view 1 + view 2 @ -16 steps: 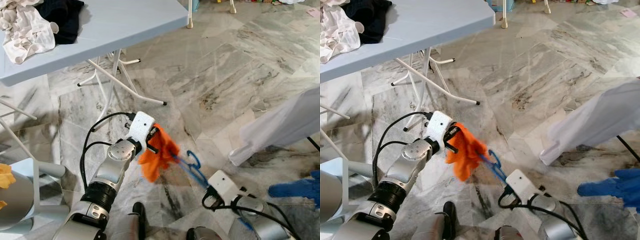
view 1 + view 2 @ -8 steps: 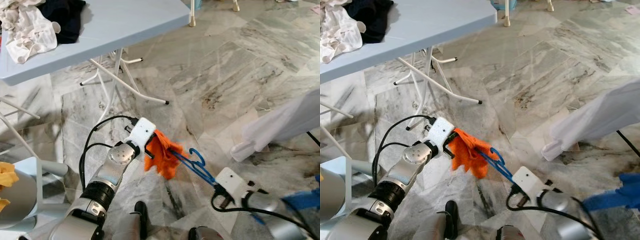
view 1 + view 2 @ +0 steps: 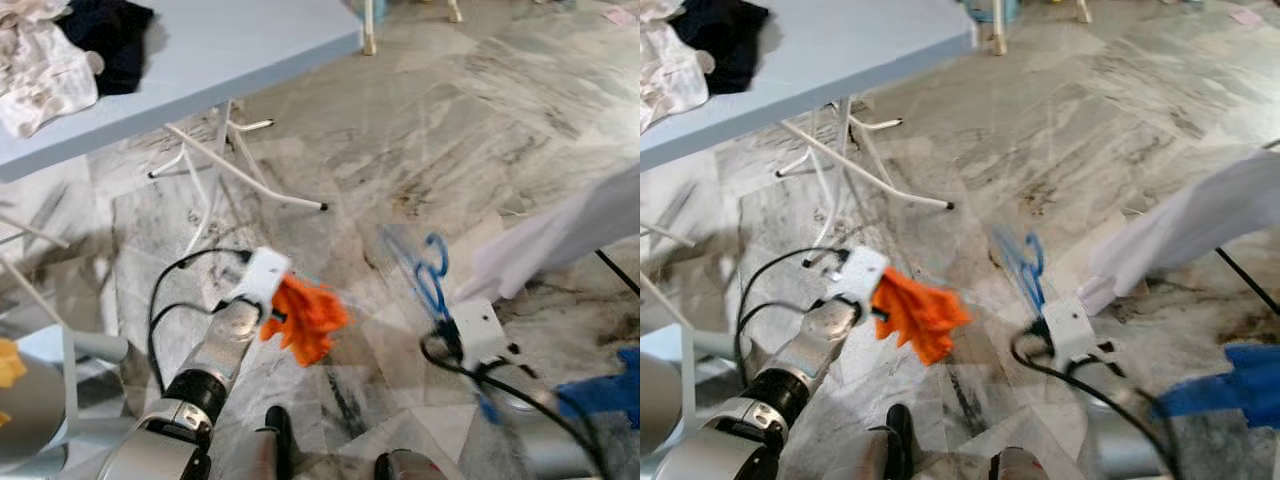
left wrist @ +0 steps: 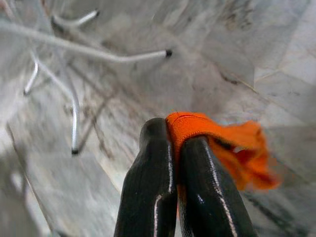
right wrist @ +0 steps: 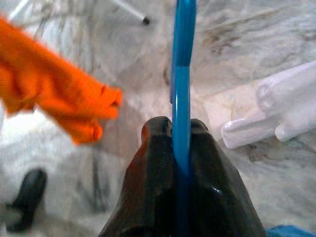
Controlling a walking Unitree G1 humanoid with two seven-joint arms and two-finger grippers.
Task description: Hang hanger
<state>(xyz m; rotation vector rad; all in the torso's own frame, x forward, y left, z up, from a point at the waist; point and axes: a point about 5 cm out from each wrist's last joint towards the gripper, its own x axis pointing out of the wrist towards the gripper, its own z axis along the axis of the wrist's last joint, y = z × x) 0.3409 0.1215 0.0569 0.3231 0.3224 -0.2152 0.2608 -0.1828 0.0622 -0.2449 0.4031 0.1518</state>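
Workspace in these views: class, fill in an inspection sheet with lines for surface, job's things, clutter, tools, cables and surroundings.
Surface: grey marble floor.
Job's things: blue hanger, blurred, apart from the orange cloth.
Clutter: white clothes and a dark garment on the blue table.
Tools: left tool shut on the orange cloth; right tool shut on the blue hanger.
Cables: black cables loop at both wrists.
Surroundings: white fabric and a blue item on the robot's right.
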